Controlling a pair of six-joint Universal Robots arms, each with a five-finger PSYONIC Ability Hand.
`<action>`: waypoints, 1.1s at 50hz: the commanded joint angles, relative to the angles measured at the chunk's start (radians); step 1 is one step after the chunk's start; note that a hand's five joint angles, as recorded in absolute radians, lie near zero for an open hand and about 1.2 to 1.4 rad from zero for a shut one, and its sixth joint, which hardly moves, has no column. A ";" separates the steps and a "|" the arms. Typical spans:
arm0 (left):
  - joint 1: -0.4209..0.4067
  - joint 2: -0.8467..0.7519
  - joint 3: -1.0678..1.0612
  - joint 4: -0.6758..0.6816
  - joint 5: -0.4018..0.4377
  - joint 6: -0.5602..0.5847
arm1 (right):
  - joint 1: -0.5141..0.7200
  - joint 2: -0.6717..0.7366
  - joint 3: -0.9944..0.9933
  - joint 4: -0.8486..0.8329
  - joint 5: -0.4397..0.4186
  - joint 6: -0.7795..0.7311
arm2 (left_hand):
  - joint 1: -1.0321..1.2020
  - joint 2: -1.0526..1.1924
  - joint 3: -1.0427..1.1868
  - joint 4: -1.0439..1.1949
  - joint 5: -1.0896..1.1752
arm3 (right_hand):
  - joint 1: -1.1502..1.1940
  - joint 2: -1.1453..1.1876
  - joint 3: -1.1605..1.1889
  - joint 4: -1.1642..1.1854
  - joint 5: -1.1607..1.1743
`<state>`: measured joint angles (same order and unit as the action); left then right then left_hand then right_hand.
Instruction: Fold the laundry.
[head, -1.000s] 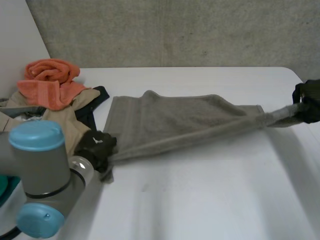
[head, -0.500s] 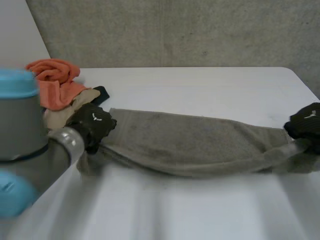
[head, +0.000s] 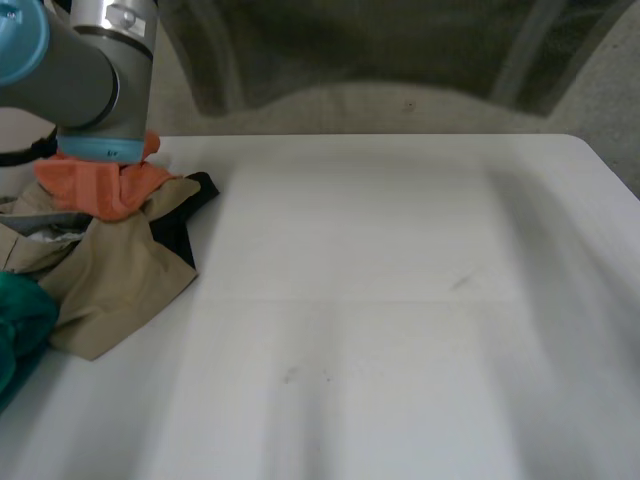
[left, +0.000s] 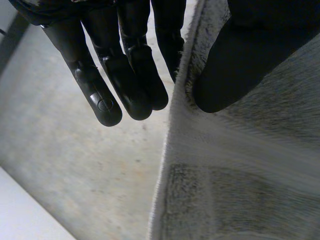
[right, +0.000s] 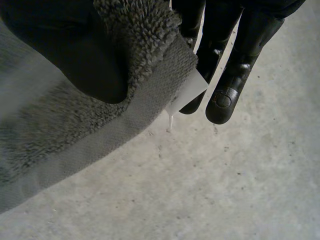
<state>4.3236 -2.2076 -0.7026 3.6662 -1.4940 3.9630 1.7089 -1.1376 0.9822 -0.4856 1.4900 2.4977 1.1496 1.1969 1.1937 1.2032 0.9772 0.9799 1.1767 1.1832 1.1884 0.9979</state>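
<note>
Two hands, one grey towel (head: 380, 45) held up in the air between them, clear of the white table (head: 400, 300).
My left hand (left: 250, 50) pinches an edge between thumb and straight fingers; my right hand (right: 60, 45) pins a hemmed corner the same way. I judge this the spreading step: next I need to lower it flat onto the table without slackening either pinch. It is thick, looped terry with a flat woven band, hanging wide.
</note>
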 joint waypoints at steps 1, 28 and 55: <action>0.030 0.062 -0.277 0.008 0.009 -0.057 | 0.028 0.013 0.142 0.050 -0.007 -0.008 | 0.247 0.199 0.203 0.193 0.245 | 0.416 0.220 0.213 0.208 0.224; -0.045 0.294 -1.170 -0.233 -0.005 0.068 | -0.167 -0.099 0.650 0.640 -0.231 -0.296 | 0.247 0.199 0.203 0.193 0.245 | 0.416 0.220 0.213 0.208 0.224; -0.075 0.016 -0.691 -0.315 -0.069 0.113 | -0.201 0.019 0.541 0.543 -0.120 -0.353 | 0.247 0.199 0.203 0.193 0.245 | 0.416 0.220 0.213 0.208 0.224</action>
<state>4.2477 -1.9873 -1.6076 3.2009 -1.5648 4.0556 1.4350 -1.2430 1.6373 0.2134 1.2706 2.0617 1.1496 1.1973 1.1941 1.2037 0.9772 0.9925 1.1767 1.1832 1.1884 0.9994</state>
